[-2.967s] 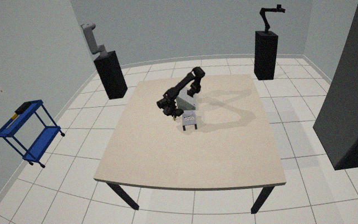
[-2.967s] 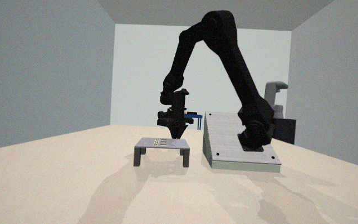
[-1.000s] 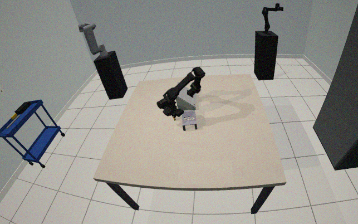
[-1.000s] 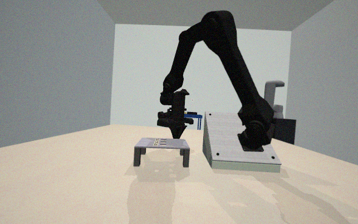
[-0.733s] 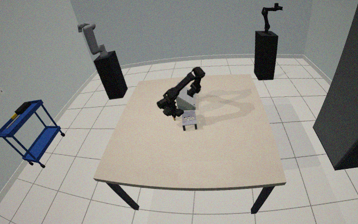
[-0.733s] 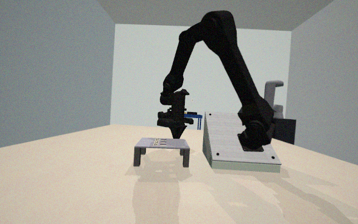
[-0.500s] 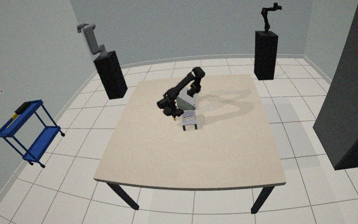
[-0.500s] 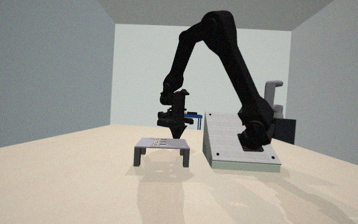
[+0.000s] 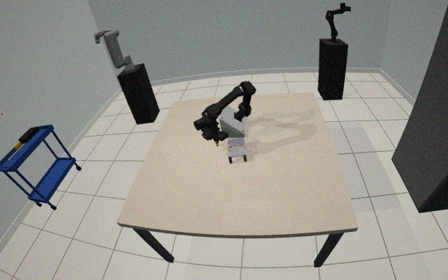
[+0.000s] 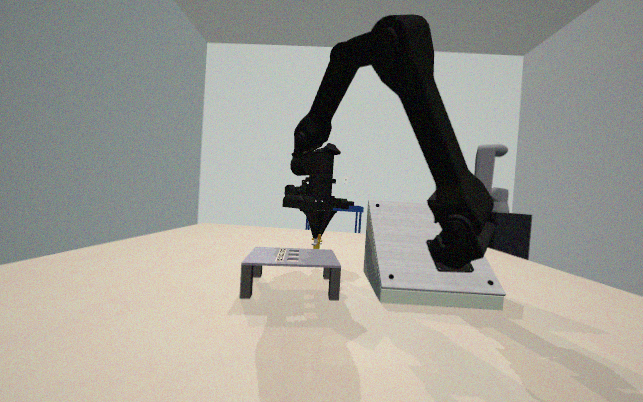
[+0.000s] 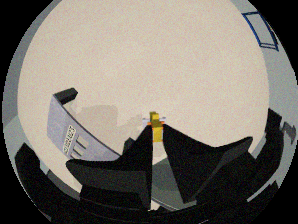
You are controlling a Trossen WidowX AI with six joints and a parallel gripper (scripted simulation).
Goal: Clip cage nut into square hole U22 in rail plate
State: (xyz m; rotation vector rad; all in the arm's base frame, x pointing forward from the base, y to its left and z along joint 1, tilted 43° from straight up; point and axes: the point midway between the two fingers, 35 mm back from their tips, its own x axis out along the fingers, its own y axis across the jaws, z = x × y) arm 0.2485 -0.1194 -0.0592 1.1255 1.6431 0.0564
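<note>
Exterior view, jaws (image 9: 217, 142) (image 10: 317, 237) pinching yellow cage nut (image 9: 217, 144) (image 10: 317, 242) (image 11: 157, 133), rail plate (image 9: 236, 142) (image 10: 264, 256) (image 11: 59, 121) label (image 10: 281, 255) (image 11: 69, 140) too small to read

Small yellow cage nut with pale side wings (image 9: 217, 143) (image 10: 317, 243) (image 11: 157, 134), clamped at the tips of the gripper (image 9: 217, 141) (image 10: 318, 236) (image 11: 156, 128); lilac-grey rectangular rail plate with square holes (image 9: 234, 142) (image 10: 260, 256) (image 11: 61, 122), level on dark legs beside the gripper.

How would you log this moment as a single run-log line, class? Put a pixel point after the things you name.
end effector (image 9: 217, 142) (image 10: 317, 237) (image 11: 156, 128): shut on cage nut (image 9: 217, 144) (image 10: 317, 243) (image 11: 157, 134) | position: beside rail plate (image 9: 236, 142) (image 10: 309, 257) (image 11: 62, 122) | nut: not in plate | next: likely move over U22
</note>
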